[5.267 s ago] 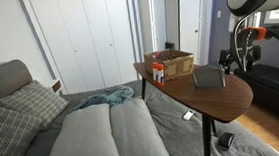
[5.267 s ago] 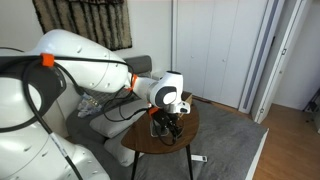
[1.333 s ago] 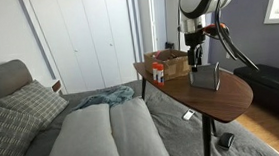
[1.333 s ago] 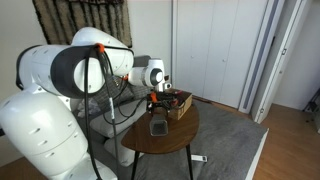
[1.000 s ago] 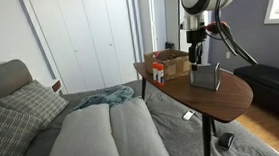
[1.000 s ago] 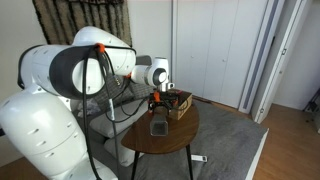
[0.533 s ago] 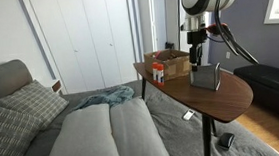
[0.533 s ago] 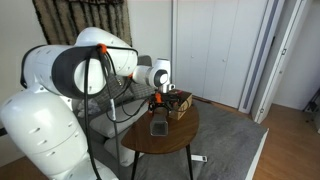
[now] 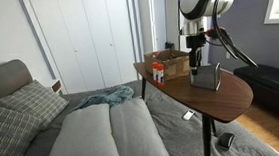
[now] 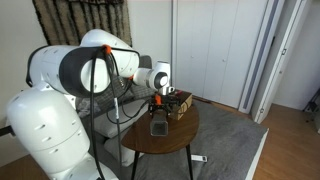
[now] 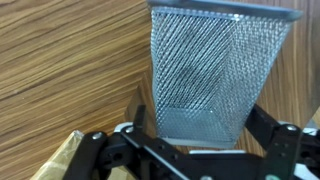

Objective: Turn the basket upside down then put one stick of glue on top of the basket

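The basket [image 11: 205, 70] rests on the counter [image 11: 60, 60]; its base is down and its open rim points up toward the tool; the tool's jaws are spread apart, flanking the rim.

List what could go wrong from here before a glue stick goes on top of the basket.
1. In the wrist view the pincer has a finger close on either side of the basket. A sideways move could snag the mesh and drag or tip it.
2. In an exterior view the glue sticks stand bunched near the edge of the table, beside the brown box. Picking one might knock the others over or off the edge.
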Action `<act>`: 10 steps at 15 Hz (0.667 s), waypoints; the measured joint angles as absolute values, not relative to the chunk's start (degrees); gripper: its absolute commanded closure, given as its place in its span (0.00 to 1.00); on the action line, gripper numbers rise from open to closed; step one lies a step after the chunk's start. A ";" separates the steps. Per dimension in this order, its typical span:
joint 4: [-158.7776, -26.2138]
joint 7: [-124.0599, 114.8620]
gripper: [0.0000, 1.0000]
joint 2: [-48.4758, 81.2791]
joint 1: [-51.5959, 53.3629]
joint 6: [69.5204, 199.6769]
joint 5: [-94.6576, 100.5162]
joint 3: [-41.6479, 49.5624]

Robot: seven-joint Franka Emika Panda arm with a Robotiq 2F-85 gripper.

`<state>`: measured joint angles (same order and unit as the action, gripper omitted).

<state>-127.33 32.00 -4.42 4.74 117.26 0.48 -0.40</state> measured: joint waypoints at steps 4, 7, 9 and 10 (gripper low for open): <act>-127.30 32.60 0.44 -3.97 4.66 117.27 0.35 -0.45; -127.33 35.89 0.44 -4.35 4.53 117.26 -1.31 0.08; -127.42 39.86 0.44 -5.03 4.29 117.26 -3.60 0.62; -127.51 42.21 0.44 -5.55 4.10 117.26 -4.96 0.92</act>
